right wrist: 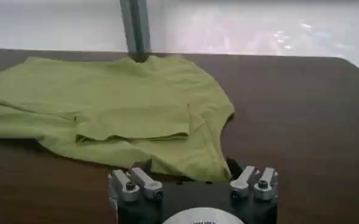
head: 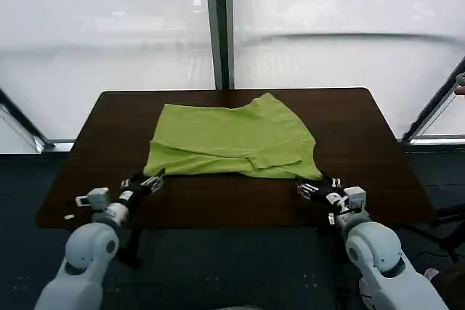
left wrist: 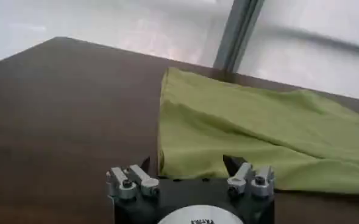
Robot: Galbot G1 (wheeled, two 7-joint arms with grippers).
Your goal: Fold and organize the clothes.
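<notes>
The clothes are one lime yellow-green T-shirt [head: 231, 141], lying partly folded and rumpled in the middle of the dark brown table [head: 363, 143]. My left gripper [head: 152, 181] sits low at the shirt's near left corner, open, with the hem [left wrist: 228, 155] just ahead of its spread fingers [left wrist: 231, 164]. My right gripper [head: 309, 188] is at the near right corner, also open. The shirt's corner [right wrist: 185, 161] lies between its two fingers [right wrist: 233, 165]. A folded-over flap [right wrist: 136, 125] crosses the front of the shirt.
Bare tabletop surrounds the shirt on the left [left wrist: 57, 122] and on the right [right wrist: 301, 115]. The table's front edge [head: 232, 223] runs just behind both grippers. A dark window post [head: 218, 27] stands behind the table's far edge.
</notes>
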